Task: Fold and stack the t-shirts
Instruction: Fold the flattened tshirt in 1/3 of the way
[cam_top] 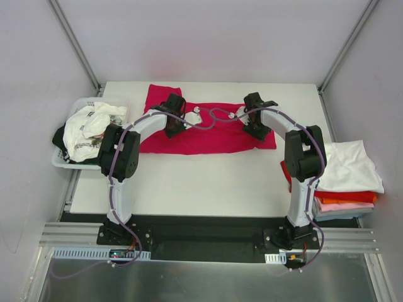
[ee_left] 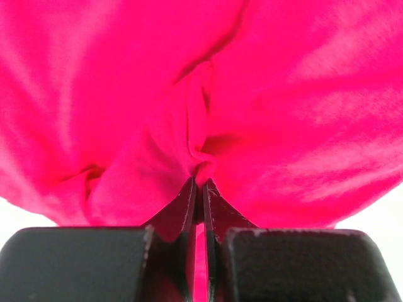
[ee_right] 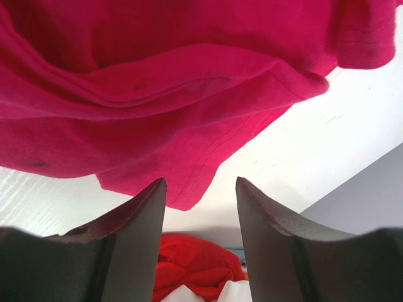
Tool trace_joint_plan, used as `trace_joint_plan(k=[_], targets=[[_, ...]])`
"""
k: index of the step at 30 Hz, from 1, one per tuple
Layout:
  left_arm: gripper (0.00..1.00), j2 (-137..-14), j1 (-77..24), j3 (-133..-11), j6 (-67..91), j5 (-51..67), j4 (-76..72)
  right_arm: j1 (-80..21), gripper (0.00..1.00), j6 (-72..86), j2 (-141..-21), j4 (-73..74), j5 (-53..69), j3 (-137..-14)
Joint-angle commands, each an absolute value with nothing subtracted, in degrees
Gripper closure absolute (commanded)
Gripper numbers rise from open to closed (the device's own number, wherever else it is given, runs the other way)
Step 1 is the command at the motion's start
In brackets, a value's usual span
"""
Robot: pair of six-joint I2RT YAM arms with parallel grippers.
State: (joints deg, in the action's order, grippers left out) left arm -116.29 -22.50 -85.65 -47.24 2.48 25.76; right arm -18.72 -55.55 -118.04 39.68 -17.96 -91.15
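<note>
A white table (cam_top: 189, 182) seen from above, with two robot arms reaching over it. A plain crimson-magenta cloth t-shirt (cam_top: 211, 135) lies spread on the far half of the table, between the two arms. Its long axis runs left to right across the table. One flap reaches toward the far edge at the left end. The right end shows a stitched hem edge. Where the neck lies cannot be told.

The left hand (ee_left: 200, 184) is pressed together, pinching a gathered fold of this shirt, near its left part. The right hand (ee_right: 201, 189) hangs spread just over the shirt's right end, gripping nothing.

By the look of it, the task is partway done. Beside the table's right edge sits a stack of folded t-shirts (cam_top: 349, 179): a white one on top, then red, orange, pink and pale layers. At the left, a white plastic basket (cam_top: 60, 160) holds crumpled white printed shirts (cam_top: 91, 129) and something dark, unfolded. The crimson shirt is not yet folded small enough to stack.
</note>
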Motion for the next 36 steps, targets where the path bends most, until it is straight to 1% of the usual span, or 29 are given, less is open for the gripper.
trace_joint_plan(k=[1,6,13,17,18,19,21,23,26,28,32,36], targets=[[1.0,-114.79,-21.8,-91.57,-47.02,1.32,25.84,-18.54,0.49,-54.49,-114.52,40.43,-17.4,-90.53],[1.0,-115.75,-20.57,-97.11,-47.55,0.26,25.84,-18.54,0.48,-54.23,-114.52,40.34,-17.14,-90.0],[1.0,-120.22,-19.43,-102.3,-48.96,-4.48,25.66,-18.54,0.49,-54.4,-114.52,40.43,-17.31,-89.74],[0.86,-122.52,-19.16,-104.94,-49.83,-5.27,25.66,-18.46,0.49,-54.23,-114.43,40.52,-17.23,-89.56],[0.81,-122.95,-19.16,-105.12,-50.01,-5.45,25.66,-18.54,0.49,-54.4,-114.52,40.52,-17.31,-89.56],[0.73,-123.66,-19.16,-105.38,-50.1,-5.88,25.66,-18.54,0.49,-54.32,-114.52,40.6,-17.4,-89.47],[0.68,-124.27,-19.07,-105.91,-50.45,-6.24,25.49,-18.54,0.49,-54.32,-114.61,40.61,-17.58,-89.3],[0.57,-124.8,-18.81,-106.52,-49.93,-6.33,25.31,-18.46,0.49,-54.4,-114.61,40.69,-17.4,-89.38],[0.48,-125.51,-18.63,-107.31,-49.05,-7.2,24.79,-18.46,0.49,-54.14,-114.61,40.61,-17.4,-89.38],[0.47,-124.99,-18.63,-107.14,-48.78,-7.3,24.52,-18.54,0.49,-54.14,-114.61,40.69,-17.23,-89.38],[0.46,-120.95,-18.63,-102.4,-47.29,-5.9,23.56,-18.46,0.49,-54.14,-114.52,40.61,-17.05,-88.77],[0.44,-113.49,-18.72,-96.78,-45.53,-3.53,23.47,-18.46,0.49,-54.14,-114.87,40.52,-16.96,-88.42]])
